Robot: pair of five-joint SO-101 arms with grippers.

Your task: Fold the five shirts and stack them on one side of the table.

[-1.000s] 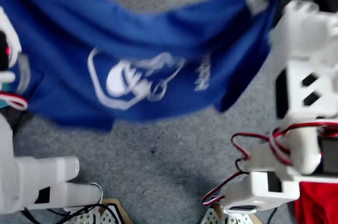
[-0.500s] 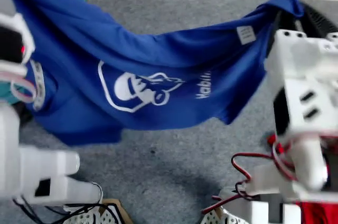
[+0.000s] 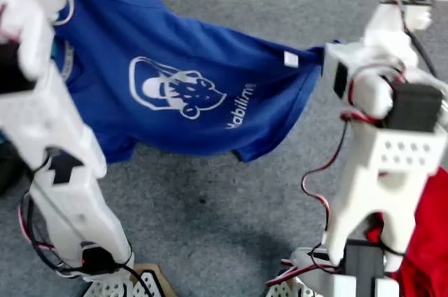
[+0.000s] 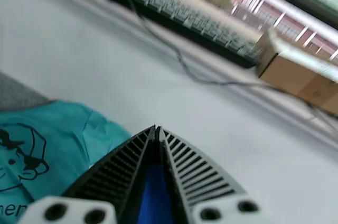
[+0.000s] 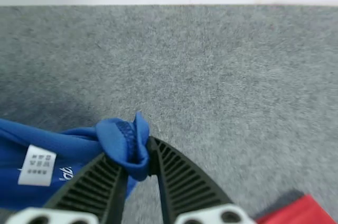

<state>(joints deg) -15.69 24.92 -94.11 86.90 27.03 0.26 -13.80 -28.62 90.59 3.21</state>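
Grey felt covers the table (image 3: 210, 227), with a pale wall behind it. In the high view the blue shirt (image 3: 182, 94) hangs print-side up, strung between the left arm (image 3: 49, 122) and the right arm (image 3: 385, 164). A second ago it sagged in a wide blurred swag right across the view. Now its right-hand end has come down and inward, so the cloth runs in a tauter slant and its print is steady. A red shirt (image 3: 427, 241) lies beyond the blue shirt's right end, below the right arm.

In the left wrist view the left gripper (image 4: 157, 145) is clamped tight on a sliver of blue cloth. A teal shirt (image 4: 42, 145) lies on the table just beside the blue shirt's left end.

In the right wrist view the right gripper (image 5: 138, 155) pinches a bunched fold of the blue shirt near its white label (image 5: 36, 166).

I judge the shirt is now spread and ready to be laid flat, with no fold yet made.
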